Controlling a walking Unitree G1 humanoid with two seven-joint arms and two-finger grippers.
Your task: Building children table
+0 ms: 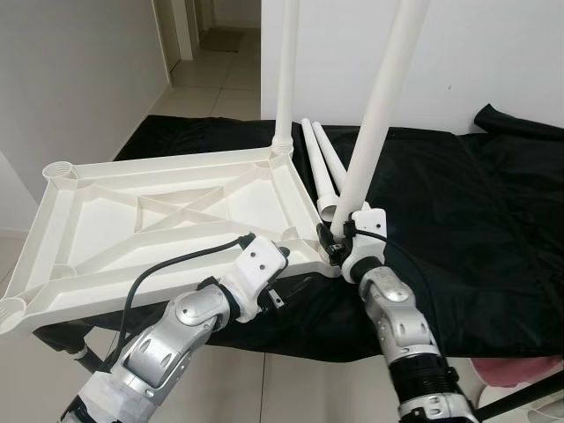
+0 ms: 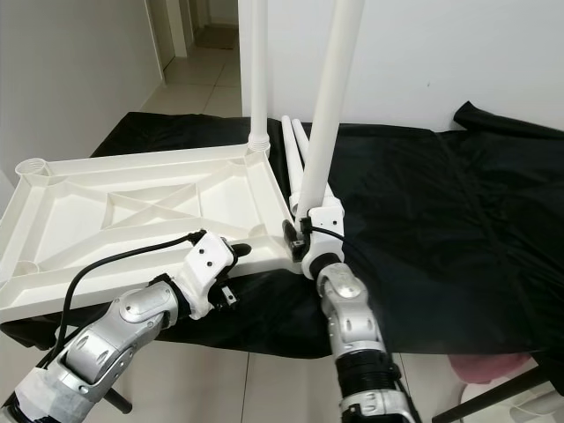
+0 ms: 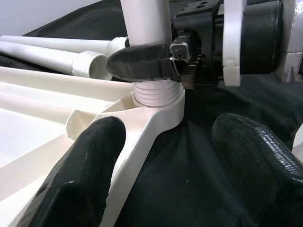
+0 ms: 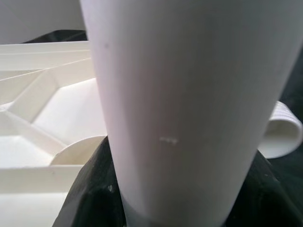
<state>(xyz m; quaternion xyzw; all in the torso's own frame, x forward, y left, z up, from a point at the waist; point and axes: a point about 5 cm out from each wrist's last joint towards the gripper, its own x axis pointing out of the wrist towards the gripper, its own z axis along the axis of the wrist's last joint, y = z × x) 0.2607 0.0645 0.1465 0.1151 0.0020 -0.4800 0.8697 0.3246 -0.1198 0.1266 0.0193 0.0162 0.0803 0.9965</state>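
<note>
At the tabletop's near right corner, the right gripper (image 1: 339, 236) clasped a white leg (image 1: 381, 106) just above its threaded end, which sat in the corner socket (image 3: 158, 105). The leg's long axis leaned up and rightward. The left gripper (image 1: 280, 264), fingers (image 3: 90, 165) spread wide, straddled the inverted tabletop (image 1: 167, 216) rim just beside. 2 spare legs (image 1: 322, 163) lay behind on the black cloth (image 1: 476, 203).

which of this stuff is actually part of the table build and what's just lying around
Part of the job:
- upturned white tabletop
- leg already standing in the far corner socket
- leg held at the near corner socket by the right end effector
- two spare legs lying on the cloth
- left end effector, open at the tabletop edge

Just lying about:
- black cloth
- pink object on the floor
</note>
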